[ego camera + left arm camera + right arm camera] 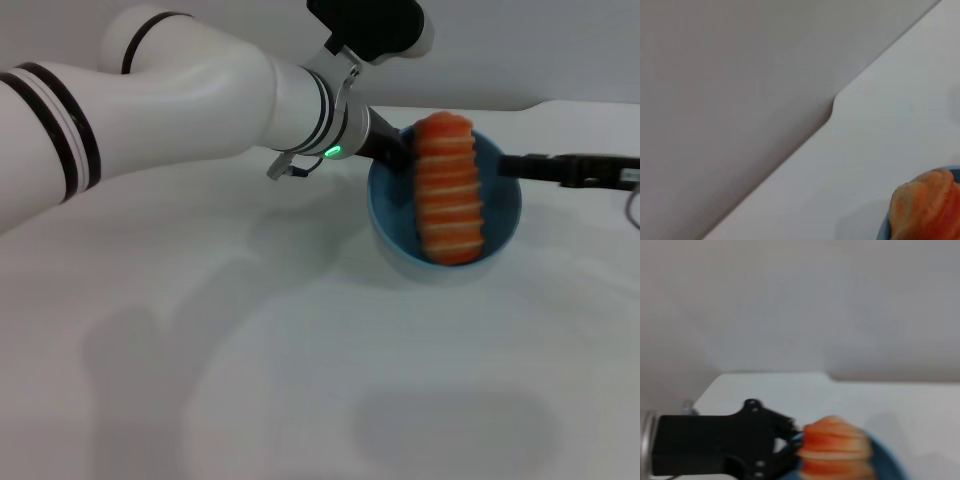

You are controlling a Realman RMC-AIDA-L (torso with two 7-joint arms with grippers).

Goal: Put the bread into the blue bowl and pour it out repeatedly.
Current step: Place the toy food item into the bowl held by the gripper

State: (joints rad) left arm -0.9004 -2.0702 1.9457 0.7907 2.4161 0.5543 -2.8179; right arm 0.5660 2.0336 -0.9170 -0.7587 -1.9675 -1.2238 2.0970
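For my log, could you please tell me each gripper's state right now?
Left gripper: at the bowl rim beside the bread; closed.
Right gripper: at the opposite rim; cannot tell.

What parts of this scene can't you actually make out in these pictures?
- Left gripper fingertips: head view, hidden behind the blue bowl and the bread.
- Right gripper: head view, its tip meets the bowl's rim, grip unclear.
- Bowl's inside bottom: covered by the bread.
- Bread's far end: left wrist view, cut off by the picture's edge.
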